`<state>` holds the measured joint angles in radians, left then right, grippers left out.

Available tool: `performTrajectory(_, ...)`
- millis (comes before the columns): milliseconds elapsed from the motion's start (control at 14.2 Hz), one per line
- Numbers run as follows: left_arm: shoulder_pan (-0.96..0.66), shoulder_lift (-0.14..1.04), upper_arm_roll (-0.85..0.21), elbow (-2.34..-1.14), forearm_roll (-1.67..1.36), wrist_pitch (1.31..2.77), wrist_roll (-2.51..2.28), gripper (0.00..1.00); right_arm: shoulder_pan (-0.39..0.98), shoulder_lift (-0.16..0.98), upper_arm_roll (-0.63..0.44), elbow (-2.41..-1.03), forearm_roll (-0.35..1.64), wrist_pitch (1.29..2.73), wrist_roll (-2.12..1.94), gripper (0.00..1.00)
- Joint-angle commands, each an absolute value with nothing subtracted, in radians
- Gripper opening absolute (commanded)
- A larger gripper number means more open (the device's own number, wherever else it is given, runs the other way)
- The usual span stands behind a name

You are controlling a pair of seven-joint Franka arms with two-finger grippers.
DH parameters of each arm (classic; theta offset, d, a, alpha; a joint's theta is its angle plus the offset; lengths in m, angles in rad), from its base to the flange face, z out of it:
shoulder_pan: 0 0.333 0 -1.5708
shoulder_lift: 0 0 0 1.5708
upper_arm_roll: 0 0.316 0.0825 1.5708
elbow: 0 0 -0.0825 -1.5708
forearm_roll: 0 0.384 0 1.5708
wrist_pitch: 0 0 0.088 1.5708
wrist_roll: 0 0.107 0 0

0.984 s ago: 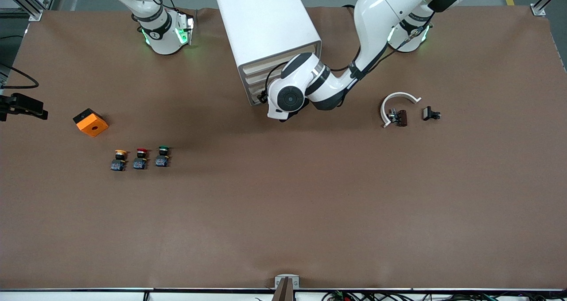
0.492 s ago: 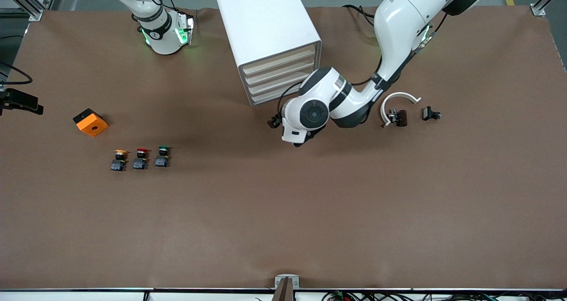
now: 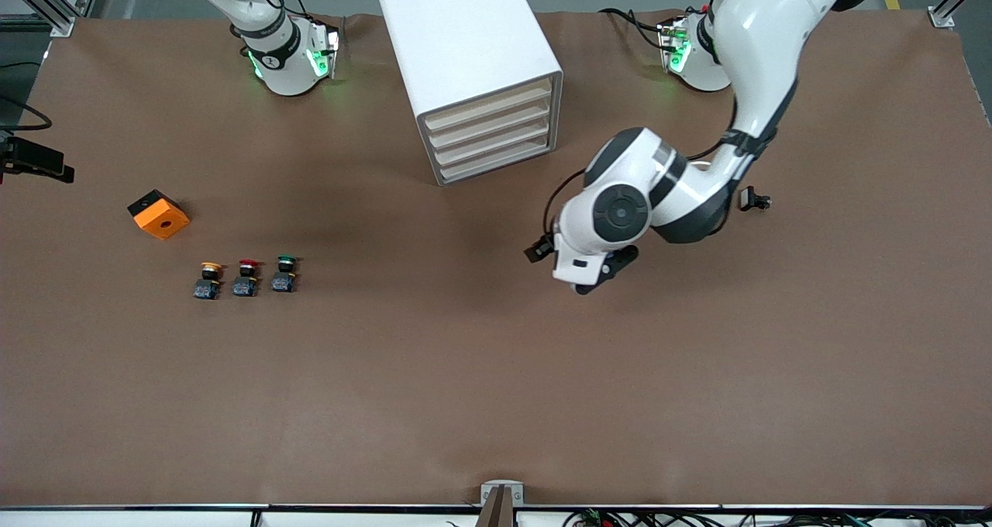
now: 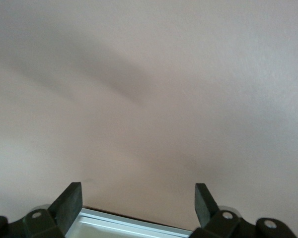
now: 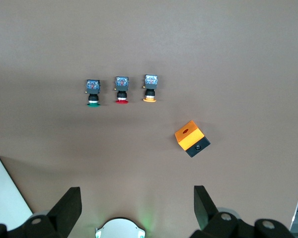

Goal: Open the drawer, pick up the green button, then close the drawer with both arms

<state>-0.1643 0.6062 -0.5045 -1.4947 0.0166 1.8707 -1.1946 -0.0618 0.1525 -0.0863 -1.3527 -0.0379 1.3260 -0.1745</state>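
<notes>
We see the drawer (image 3: 494, 136) shut and the button (image 3: 284, 274) out on the surface near the right arm's end — left end effector (image 3: 583, 267) open over bare surface, right end effector (image 5: 137, 208) open, waiting high.

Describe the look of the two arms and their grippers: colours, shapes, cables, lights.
Both arms are glossy white with rounded links and black joint bands. The left arm has a round black cap on its wrist joint and thin black cables looping beside it. The right arm carries a small dark marking. Green lights glow at both bases. The left gripper and right gripper each have two flat black fingers.
</notes>
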Motion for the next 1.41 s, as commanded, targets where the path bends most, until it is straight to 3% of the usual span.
performTrajectory(0,-0.109,0.516,-0.512,-1.522,0.037,1.792,-1.082,1.0,-0.074,0.12,-0.072,-1.354,-0.023,1.313,-0.166,1.0)
performTrajectory(352,-0.031,0.396,-0.502,-1.522,0.045,1.622,-0.818,1.0,-0.072,0.086,-0.069,-1.359,-0.008,1.305,-0.166,1.0)
performTrajectory(773,-0.118,0.261,-0.248,-1.546,0.025,1.471,-0.49,1.0,-0.003,0.034,-0.078,-1.374,0.008,1.319,-0.169,1.0)
performTrajectory(1336,-0.123,-0.017,0.016,-1.794,-0.046,1.488,-0.054,1.0,-0.044,-0.054,-0.075,-1.505,0.018,1.387,-0.213,1.0)
